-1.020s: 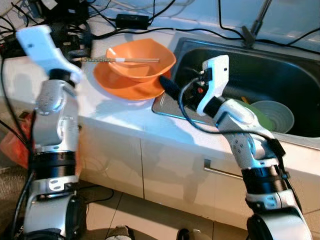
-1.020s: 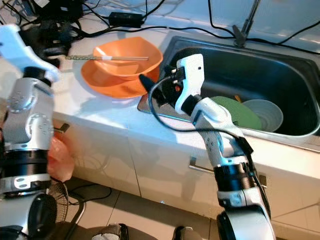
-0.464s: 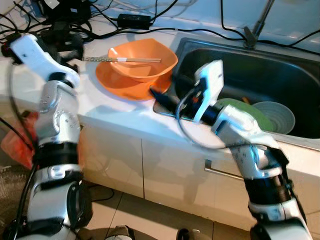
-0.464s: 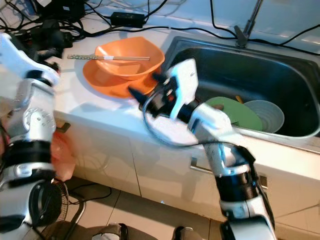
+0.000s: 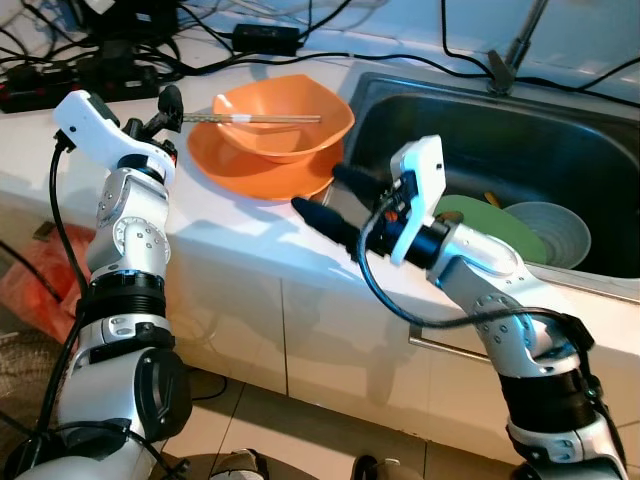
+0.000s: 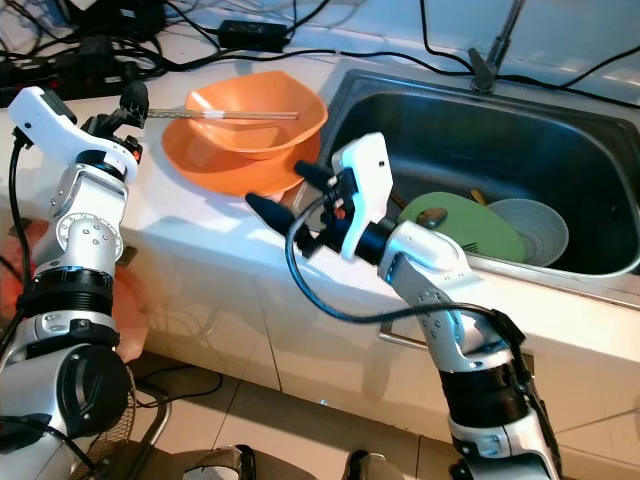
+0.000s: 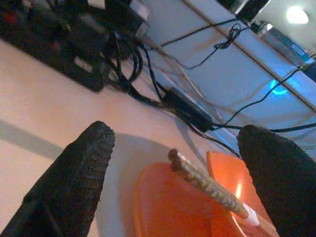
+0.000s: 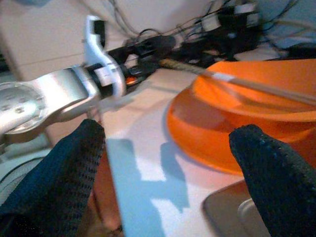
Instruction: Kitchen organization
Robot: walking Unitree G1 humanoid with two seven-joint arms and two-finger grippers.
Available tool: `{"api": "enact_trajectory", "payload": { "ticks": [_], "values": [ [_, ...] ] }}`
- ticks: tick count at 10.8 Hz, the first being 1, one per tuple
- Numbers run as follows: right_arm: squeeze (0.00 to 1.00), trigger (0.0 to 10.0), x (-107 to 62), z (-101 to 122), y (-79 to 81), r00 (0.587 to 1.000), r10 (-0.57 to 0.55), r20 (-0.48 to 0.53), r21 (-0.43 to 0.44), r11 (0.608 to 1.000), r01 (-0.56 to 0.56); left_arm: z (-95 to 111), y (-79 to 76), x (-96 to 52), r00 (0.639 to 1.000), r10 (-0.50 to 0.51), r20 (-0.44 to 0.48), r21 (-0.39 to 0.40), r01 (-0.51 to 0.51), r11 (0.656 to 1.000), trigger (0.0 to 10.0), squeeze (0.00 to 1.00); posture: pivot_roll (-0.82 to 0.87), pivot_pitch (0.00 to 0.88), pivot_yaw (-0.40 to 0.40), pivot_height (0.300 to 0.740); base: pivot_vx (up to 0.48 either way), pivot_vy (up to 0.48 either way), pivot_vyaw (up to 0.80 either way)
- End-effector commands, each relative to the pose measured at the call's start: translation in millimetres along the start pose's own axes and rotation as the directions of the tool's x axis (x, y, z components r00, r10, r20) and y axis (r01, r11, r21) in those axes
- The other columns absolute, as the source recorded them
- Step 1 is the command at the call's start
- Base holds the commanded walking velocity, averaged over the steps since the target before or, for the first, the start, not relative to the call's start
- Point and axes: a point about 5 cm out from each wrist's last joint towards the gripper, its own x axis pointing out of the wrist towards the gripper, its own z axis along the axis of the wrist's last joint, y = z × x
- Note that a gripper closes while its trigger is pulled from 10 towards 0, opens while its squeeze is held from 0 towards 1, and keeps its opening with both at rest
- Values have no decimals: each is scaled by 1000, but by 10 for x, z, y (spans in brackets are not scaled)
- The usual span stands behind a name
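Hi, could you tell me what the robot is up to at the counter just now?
It is reaching for the chopsticks on the orange bowl beside the sink. The right gripper is open by the plate's rim, and the left gripper is open at the tip of the chopsticks lying across the bowl. Nothing is held.

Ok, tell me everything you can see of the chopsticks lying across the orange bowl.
The chopsticks are a thin pair lying side by side, roughly level, across the rim of the orange bowl, which sits on an orange plate on the white counter. Their shafts look pale and wooden near the middle, with a darker, patterned end that juts past the bowl's rim toward the left gripper. That gripper's open fingers flank the dark tip without touching it.
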Motion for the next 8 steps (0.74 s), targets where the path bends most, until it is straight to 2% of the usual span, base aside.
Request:
{"api": "enact_trajectory", "payload": {
  "ticks": [1,2,6,7,8],
  "values": [
    [153,10000,-5,14,91,998,61,-1,2,998,-61,30,-32,28,1000,-15,8,-29,15,999,10000,0,-7,168,-9,740,0,0,0],
    [90,10000,-22,-6,129,997,81,-17,0,997,-81,30,-45,52,999,-34,3,-80,34,996,10000,0,-8,167,-4,740,0,0,0],
    [90,10000,-15,-13,94,999,47,-21,-3,999,-47,-12,-287,101,983,-182,-4,-197,178,964,10000,0,-5,158,5,740,0,0,0],
    [90,10000,-14,-13,87,999,42,-20,-5,999,-42,-31,-350,105,977,-214,-6,-218,208,953,6353,0,-6,157,6,740,0,0,0],
    [86,10000,-9,-13,85,999,39,-20,-6,999,-40,-30,-391,110,972,-235,-1,-252,227,941,0,0,-5,157,5,740,0,0,0]
  ]
}}
